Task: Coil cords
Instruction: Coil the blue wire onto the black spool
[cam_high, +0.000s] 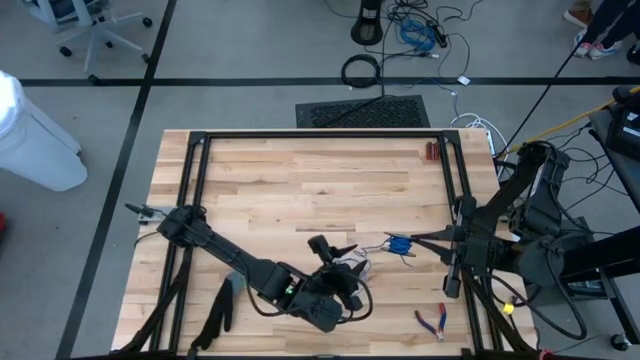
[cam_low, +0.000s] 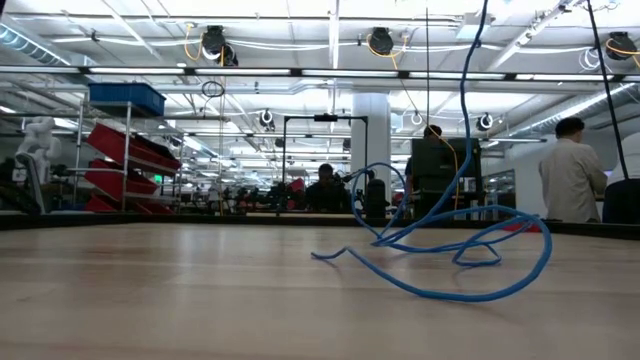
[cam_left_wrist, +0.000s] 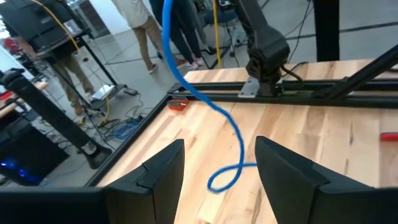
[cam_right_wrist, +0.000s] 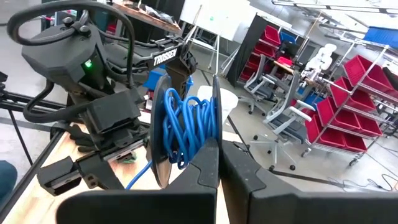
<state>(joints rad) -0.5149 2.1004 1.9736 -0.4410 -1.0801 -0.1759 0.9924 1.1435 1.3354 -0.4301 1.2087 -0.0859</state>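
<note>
Part of the blue cord (cam_right_wrist: 183, 127) is already wound into a bundle, pinched by the right gripper (cam_right_wrist: 214, 146)'s closed fingers near the desk (cam_high: 300, 180)'s right edge. The rest trails loose across the desk. The left gripper (cam_left_wrist: 217, 171), near the front edge, has fingers apart, the loose cord between them.

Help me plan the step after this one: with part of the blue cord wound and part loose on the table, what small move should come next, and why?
Probably the left gripper, open, should close on the loose blue cord between its fingers. The right gripper is shut on the wound coil, so the slack needs guiding before more winding.
</note>
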